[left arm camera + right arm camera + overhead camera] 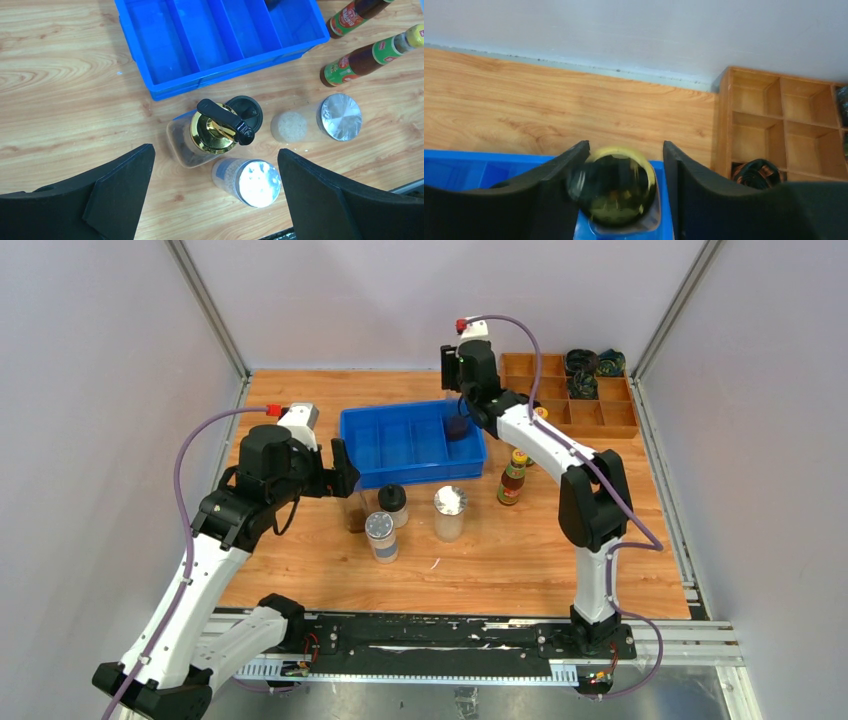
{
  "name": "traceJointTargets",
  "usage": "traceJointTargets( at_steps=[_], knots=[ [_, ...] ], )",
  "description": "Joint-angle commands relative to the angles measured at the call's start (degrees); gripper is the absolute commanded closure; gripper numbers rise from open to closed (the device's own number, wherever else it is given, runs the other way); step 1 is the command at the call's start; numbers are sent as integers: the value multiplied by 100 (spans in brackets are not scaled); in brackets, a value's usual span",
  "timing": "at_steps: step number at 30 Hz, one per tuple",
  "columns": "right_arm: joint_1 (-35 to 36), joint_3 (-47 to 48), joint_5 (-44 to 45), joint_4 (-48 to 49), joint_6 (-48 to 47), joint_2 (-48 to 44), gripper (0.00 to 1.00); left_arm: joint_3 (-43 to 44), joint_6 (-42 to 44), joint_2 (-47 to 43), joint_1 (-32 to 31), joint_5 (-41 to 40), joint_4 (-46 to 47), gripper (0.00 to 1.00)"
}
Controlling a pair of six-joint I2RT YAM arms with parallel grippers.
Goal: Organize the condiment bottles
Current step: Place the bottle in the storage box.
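My right gripper [458, 418] hangs over the right end of the blue bin [415, 472]. A gold-topped cruet [616, 185] stands blurred between its fingers; the left finger touches it and a gap shows at the right finger. My left gripper [345, 468] is wide open above a second cruet [207, 132] with a black spout. Beside that cruet stand a black-capped jar [247, 110] and two silver-lidded shakers [252, 180] [340, 117]. Two sauce bottles [360, 60] [350, 15] stand right of the bin.
A wooden divided tray [580, 390] sits at the back right with dark coiled items [583, 362] in its far cells. The bin's other compartments [165, 45] hold nothing. White walls close the table on three sides.
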Motion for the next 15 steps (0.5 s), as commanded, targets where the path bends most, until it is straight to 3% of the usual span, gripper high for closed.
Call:
traceJointTargets(
  at_steps=[1, 4, 9, 15],
  knots=[
    [-58, -78, 216, 610, 114, -179, 26, 9, 82, 30, -37, 134, -27, 0],
    [-55, -262, 157, 728, 88, -322, 14, 1, 100, 33, -37, 157, -26, 0],
    [-23, -571, 145, 709, 21, -767, 6, 32, 164, 60, -37, 72, -69, 0],
    [49, -2075, -9, 411, -149, -2639, 0, 212, 215, 196, -37, -79, -104, 0]
  ],
)
